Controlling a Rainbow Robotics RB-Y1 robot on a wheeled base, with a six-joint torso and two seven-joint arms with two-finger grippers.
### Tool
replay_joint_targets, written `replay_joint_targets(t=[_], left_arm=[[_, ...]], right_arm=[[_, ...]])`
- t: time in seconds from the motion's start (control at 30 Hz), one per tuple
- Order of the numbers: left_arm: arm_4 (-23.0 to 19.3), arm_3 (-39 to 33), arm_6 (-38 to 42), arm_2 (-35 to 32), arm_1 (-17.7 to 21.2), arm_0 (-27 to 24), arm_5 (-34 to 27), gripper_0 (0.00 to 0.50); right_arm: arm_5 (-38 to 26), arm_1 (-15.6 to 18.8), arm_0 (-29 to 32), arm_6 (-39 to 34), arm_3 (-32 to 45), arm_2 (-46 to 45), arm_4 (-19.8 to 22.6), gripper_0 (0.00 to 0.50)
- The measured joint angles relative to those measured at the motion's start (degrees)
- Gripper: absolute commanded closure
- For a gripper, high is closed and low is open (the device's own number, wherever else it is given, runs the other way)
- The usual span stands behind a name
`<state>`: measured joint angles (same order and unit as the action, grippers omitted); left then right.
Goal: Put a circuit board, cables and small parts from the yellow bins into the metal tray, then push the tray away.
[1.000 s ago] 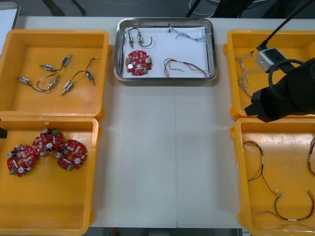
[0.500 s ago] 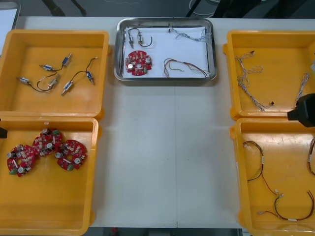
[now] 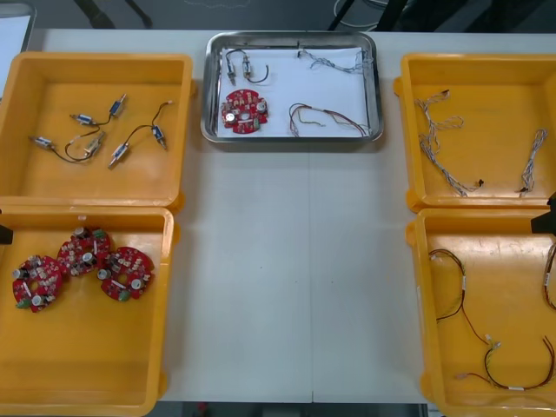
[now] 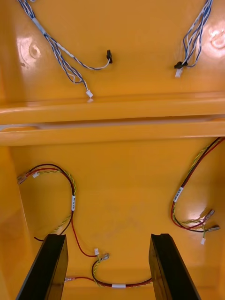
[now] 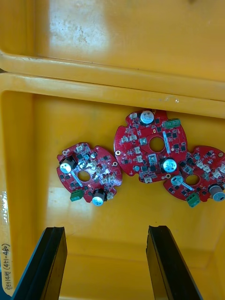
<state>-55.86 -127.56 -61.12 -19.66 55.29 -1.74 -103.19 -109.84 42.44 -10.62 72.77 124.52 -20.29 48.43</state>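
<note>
The metal tray (image 3: pixel 375 87) stands at the table's far middle, white inside. It holds a round red circuit board (image 3: pixel 244 111), small metal parts (image 3: pixel 241 62), a blue and white cable (image 3: pixel 334 59) and a red and yellow cable (image 3: pixel 326 118). My right gripper (image 4: pixel 107 239) is open above the near right yellow bin (image 4: pixel 117 131), with red and yellow cables (image 4: pixel 70 197) below its fingers. My left gripper (image 5: pixel 106 229) is open over the near left yellow bin (image 5: pixel 28 154), just short of three red circuit boards (image 5: pixel 151 146). Neither gripper holds anything.
The far left bin (image 3: pixel 35 174) holds small metal parts on black cables (image 3: pixel 95 139). The far right bin (image 3: pixel 486 78) holds blue and white cables (image 3: pixel 439 143). A black bit of the right arm (image 3: pixel 547 219) pokes in at the right edge. Bare table lies between the bins.
The right arm has drawn back to the right, from over the far right bin to the front view's edge. Things in the tray and bins have not moved.
</note>
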Motion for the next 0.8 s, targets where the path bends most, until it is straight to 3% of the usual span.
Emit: replay_joint_targets(t=[0.8], left_arm=[[0.0, 0.0, 0.0, 0.0, 0.0, 0.0, 0.0, 0.0]], right_arm=[[0.0, 0.0, 0.3, 0.0, -1.3, -0.8, -1.3, 0.0]])
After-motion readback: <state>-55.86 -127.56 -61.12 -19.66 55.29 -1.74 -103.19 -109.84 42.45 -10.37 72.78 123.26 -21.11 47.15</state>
